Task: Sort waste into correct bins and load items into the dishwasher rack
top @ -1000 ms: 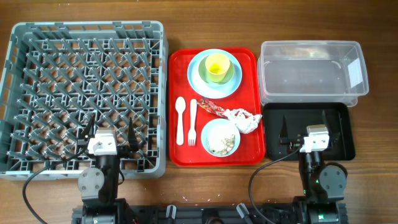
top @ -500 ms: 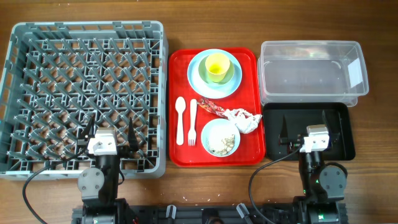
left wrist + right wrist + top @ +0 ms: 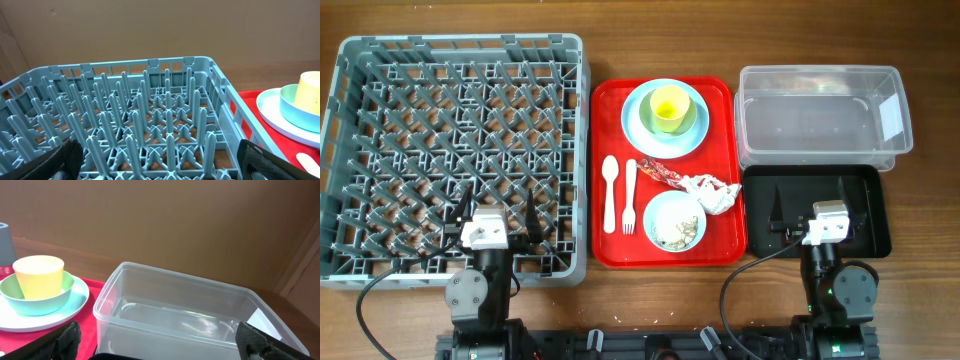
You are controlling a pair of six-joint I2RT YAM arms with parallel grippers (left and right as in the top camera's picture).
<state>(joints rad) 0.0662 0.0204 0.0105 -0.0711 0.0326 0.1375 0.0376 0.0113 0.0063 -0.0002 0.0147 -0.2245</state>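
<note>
Waste first. The crumpled paper napkin (image 3: 712,192) lies on the red tray (image 3: 608,100), at about 4 o'clock from the tray's centre. It touches the rim of the small pale dish (image 3: 674,221) that holds the rice-like scraps (image 3: 670,233). I judge the napkin near weightless, soft and compressible, so I would pinch any raised fold from above.

The red snack wrapper (image 3: 658,171) lies flat at 10 o'clock from the napkin, touching it. It looks like thin, slick foil and is likely to slide, so a lifted edge is the place to take hold. The scraps are loose; I would tip the dish rather than pick at them.

Rack items:
- The yellow cup (image 3: 669,106) sits in the light blue bowl (image 3: 693,116) on the plate (image 3: 638,127), at 12 o'clock on the tray. They look rigid, light and smooth; grip at a rim.
- The white spoon (image 3: 611,190) and fork (image 3: 630,196) lie flat at 9 o'clock, side by side, and will be awkward to get under.

Outward: the clear tub (image 3: 820,120) is at 2 o'clock from the tray, the black tray (image 3: 865,190) at 4 o'clock and the dishwasher rack (image 3: 455,150) at 9 o'clock.

The left gripper (image 3: 492,215) hangs over the rack's near edge and the right gripper (image 3: 812,208) over the black tray. Both have their jaws spread wide and hold nothing.
</note>
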